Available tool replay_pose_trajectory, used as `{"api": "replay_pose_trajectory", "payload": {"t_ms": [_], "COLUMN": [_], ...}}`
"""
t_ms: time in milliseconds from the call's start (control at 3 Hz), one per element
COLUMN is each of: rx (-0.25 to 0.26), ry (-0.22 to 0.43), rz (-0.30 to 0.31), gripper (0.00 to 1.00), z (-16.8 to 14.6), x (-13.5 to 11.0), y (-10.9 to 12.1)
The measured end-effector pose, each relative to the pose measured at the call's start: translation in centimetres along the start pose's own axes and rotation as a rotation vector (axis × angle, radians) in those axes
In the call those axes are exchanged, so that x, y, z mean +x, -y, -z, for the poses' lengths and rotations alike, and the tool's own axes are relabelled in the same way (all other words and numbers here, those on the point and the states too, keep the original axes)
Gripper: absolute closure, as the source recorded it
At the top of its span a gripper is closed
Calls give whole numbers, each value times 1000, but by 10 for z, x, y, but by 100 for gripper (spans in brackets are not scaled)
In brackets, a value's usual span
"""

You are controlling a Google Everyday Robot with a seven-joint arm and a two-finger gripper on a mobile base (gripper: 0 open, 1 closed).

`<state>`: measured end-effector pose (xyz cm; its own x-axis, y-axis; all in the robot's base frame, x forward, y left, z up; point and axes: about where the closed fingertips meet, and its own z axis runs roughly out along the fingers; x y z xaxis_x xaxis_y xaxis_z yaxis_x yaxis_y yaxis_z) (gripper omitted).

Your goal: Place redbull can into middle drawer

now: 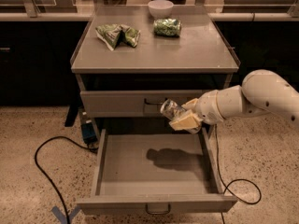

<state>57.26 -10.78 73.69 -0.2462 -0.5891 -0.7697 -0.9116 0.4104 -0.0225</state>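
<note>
The middle drawer [154,183] is pulled wide open below the cabinet, its grey floor bare, with a thin wire handle at the front. My gripper [183,115] hangs above the drawer's back right part, in front of the shut top drawer. It is shut on the redbull can [170,109], a slim silver can held tilted with its shiny round end pointing up and left. The can's shadow falls on the drawer floor. My white arm [252,97] reaches in from the right.
The grey cabinet top [154,55] carries green foil snack bags [117,34], another green bag [167,27] and a white bowl [160,7]. The shut top drawer front [121,104] is behind the gripper. A black cable [46,171] loops on the speckled floor at left; another lies at right [243,190].
</note>
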Motion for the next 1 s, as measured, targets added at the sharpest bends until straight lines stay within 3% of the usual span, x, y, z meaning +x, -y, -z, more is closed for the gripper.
{"api": "replay_pose_trajectory", "payload": {"t_ms": [333, 1000], "rx": [-28, -149], "ry": [-15, -66], "rz": [-42, -254], "gripper": [100, 100], "z": [-16, -98], "x": [20, 120], "y": [-12, -69]}}
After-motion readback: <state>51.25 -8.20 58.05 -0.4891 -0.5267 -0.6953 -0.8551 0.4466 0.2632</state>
